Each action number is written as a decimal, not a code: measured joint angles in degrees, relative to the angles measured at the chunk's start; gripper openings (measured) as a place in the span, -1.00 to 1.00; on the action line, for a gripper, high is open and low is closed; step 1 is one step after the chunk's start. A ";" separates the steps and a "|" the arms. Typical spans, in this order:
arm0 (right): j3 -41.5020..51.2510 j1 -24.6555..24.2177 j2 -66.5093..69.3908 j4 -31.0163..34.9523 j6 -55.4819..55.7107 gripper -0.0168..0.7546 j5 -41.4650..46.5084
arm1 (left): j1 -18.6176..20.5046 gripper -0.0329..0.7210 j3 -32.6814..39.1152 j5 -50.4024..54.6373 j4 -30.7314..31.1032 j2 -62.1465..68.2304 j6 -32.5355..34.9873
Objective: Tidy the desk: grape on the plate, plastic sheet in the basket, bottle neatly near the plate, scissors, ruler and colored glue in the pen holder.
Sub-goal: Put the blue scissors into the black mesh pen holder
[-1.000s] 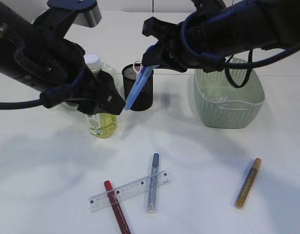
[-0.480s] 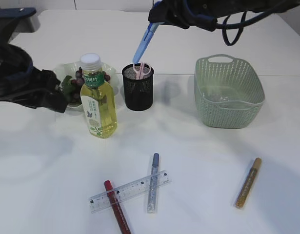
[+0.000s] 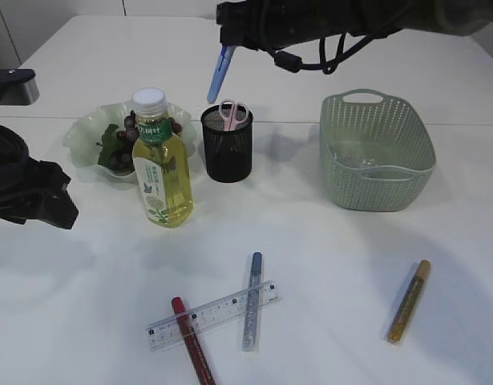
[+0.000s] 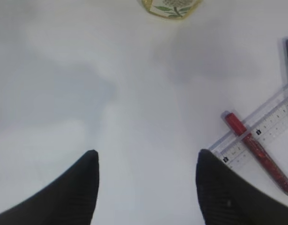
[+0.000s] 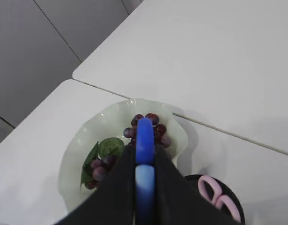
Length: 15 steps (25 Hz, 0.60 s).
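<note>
Right gripper (image 5: 144,187) clamps a blue glue pen (image 3: 219,72) in the air above the pen holder (image 3: 227,144); left gripper (image 4: 146,173) hangs open and empty over bare table.

The blue pen tilts, its lower tip just above and left of the holder's rim, not inside; in the right wrist view it points toward the plate (image 3: 86,132) of grapes (image 5: 146,126). Pink scissors (image 3: 232,113) stand in the holder. The bottle (image 3: 162,172) stands upright just in front of the plate, left of the holder. The basket (image 3: 377,152) sits well to the right; what lies in it cannot be made out. Near the front edge the ruler (image 3: 212,314) lies across a red pen (image 3: 192,341) and a grey pen (image 3: 252,299), and a gold pen (image 3: 409,300) lies apart to the right. The left wrist view shows the ruler and red pen near the left jaws' right side, untouched.
</note>
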 joint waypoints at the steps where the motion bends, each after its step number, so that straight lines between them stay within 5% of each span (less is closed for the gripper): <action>1: -1.14 0.00 1.40 0.00 -0.88 -0.81 0.00 | 0.00 0.35 0.00 0.00 0.23 0.00 -0.24; 15: -3.45 -3.24 9.38 -0.10 -5.73 -0.81 0.13 | 0.00 0.33 0.00 0.45 0.76 -0.02 -0.46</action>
